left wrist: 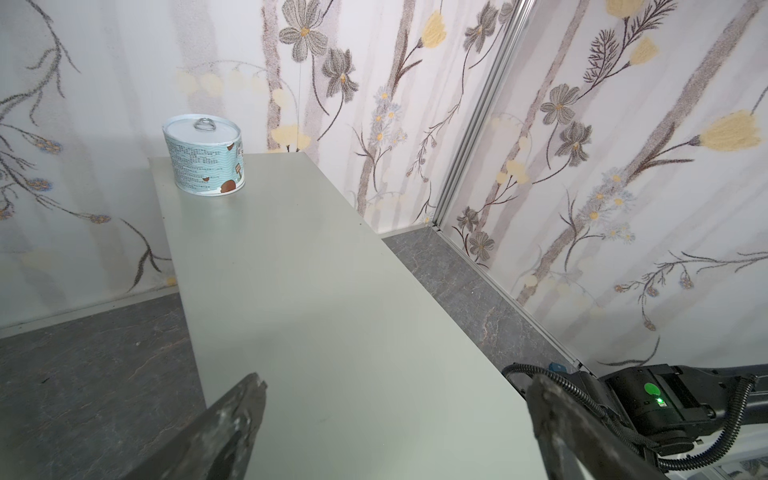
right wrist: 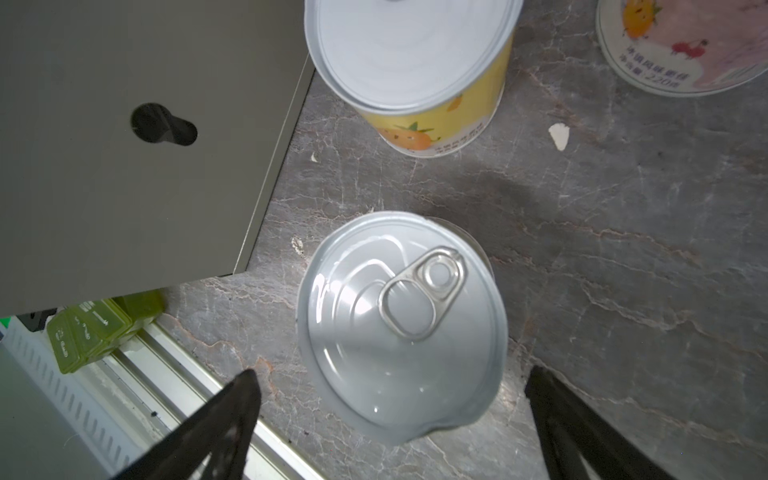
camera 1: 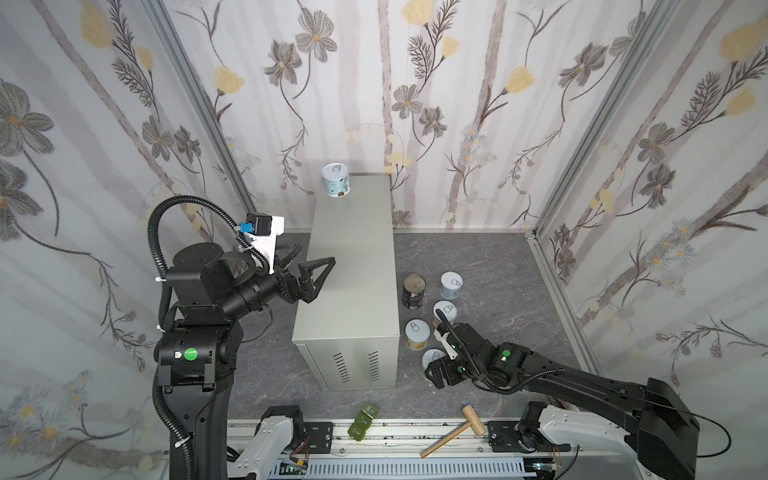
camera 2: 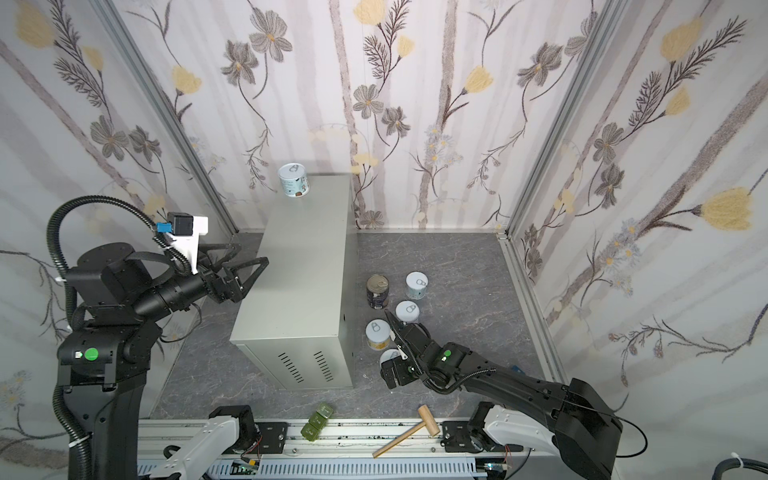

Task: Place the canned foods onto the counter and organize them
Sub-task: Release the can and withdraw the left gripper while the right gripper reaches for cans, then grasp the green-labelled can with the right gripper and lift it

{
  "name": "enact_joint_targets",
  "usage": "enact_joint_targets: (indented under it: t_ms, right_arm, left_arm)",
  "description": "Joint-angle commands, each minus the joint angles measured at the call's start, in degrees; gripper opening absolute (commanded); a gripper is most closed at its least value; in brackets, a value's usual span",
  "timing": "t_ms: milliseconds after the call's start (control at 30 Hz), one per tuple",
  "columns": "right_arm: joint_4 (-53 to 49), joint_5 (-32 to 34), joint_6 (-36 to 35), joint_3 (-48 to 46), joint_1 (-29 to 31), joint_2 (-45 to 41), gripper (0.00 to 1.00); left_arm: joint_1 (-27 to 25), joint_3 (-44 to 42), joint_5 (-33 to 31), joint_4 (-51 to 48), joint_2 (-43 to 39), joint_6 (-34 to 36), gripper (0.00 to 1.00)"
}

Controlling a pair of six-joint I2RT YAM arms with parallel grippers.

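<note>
**Top views.** The floor [camera 1: 490, 257] is dark grey and marbled, closed in on three sides by floral-papered walls [camera 1: 436, 83]. The counter [camera 1: 353, 257], a beige-grey box with vent slits on its near face, stands left of centre. One teal-labelled can [camera 1: 336, 181] stands upright at its far left corner. On the floor just right of the counter stand a dark navy can [camera 1: 414, 292] and four short cans [camera 1: 451, 284]. The nearest can [camera 2: 390, 355] is half hidden under my right gripper [camera 1: 434, 372]. My left gripper [camera 1: 316, 254] hangs at the counter's left edge, jaws wide and holding nothing.

**Left wrist.** The counter top carries only the teal-labelled can. My fingers [left wrist: 232, 415] are cut off by the frame.

**Right wrist.** My jaws stand wide above the nearest can's pull-tab lid, gripping nothing. Its label is hidden beneath the lid. A yellow-labelled can [right wrist: 436, 124] and a pink-labelled can [right wrist: 681, 45] are cut off by the frame.
</note>
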Motion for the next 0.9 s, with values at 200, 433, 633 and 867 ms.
enact_joint_targets:
  t_ms: [200,433,633,867]
  right_arm:
    - [2.06,11.03,3.42,4.05,3.02,7.37,0.98]
    - [0.86,15.68,4.04,6.87,3.99,11.18,0.94]
    - [0.04,15.51,3.75,7.94,5.14,13.45,0.90]
    - [-1.06,16.38,4.14,7.73,6.05,13.35,0.88]
  left_arm:
    - [0.01,-1.07,0.48,2.43,-1.99,0.12,1.00]
    - [0.01,-1.56,-0.43,3.12,-2.75,0.27,1.00]
    - [0.01,-1.83,-0.29,3.04,-2.67,0.06,1.00]
    - [0.01,-2.72,-0.20,3.61,-3.01,-0.37,1.00]
